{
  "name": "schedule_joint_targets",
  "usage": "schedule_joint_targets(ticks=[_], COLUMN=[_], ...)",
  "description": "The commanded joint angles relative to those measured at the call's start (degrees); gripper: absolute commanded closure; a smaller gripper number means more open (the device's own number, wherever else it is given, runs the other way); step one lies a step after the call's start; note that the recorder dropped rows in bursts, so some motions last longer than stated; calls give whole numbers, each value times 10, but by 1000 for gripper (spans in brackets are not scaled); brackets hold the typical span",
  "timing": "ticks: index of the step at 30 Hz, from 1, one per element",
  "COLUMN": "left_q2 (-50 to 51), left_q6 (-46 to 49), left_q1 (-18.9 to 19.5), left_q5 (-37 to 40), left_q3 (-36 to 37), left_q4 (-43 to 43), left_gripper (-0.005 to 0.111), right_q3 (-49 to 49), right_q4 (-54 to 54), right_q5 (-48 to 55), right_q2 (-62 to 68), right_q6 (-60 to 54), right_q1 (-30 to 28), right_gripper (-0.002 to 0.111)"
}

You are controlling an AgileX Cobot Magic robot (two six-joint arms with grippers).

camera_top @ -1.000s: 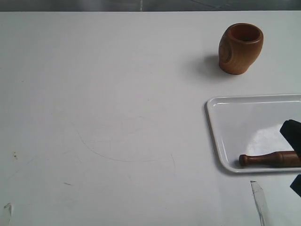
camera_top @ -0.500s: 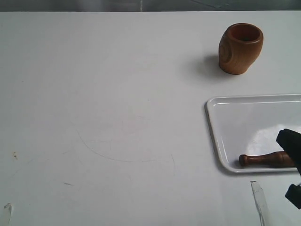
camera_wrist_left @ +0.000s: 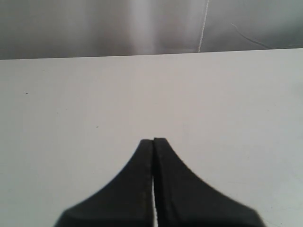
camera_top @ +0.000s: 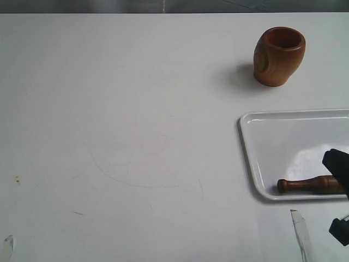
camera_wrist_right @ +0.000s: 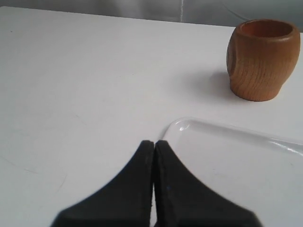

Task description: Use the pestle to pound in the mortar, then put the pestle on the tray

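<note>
Pestle (camera_top: 310, 184) lies on its side in the lower part of the tray (camera_top: 245, 136), at the lower right of the exterior frame. Its small knob points toward the tray's left rim, and its thick end is hidden behind a dark part of the right arm at the frame's right edge. The mortar (camera_top: 278, 56) stands upright on the worktop (camera_top: 120, 109) at the upper right, well apart from the tray.

The right gripper (camera_wrist_right: 154, 144) has its fingers pressed together with nothing between them, and it looks over the tray's corner toward the mortar. The left gripper (camera_wrist_left: 154, 140) is likewise closed and empty above bare worktop.

The pestle looks like turned hardwood, so it is probably stiff, light and smooth. Being round on a glossy tray, it could roll or skid if nudged. The thick cylindrical body seems the best place to grip, squeezed across its width, since the narrow neck could pivot between the fingers. With the pestle on the tray, the placing appears done.
</note>
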Motion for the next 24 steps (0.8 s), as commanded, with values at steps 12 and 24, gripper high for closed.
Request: schedule_joint_targets(ticks=[12, 24], left_q2=[-1, -1], left_q6=[-5, -5], left_q1=[-4, -4], left_q5=[-2, -2], left_q3=[0, 0], left_q4=[-4, -4], left_gripper=[107, 107], right_q3=[2, 2], right_q4=[3, -23], right_q5=[-9, 19], right_q2=[-132, -132], right_q6=[-8, -56], right_q1=[-302, -234], right_gripper=[108, 108])
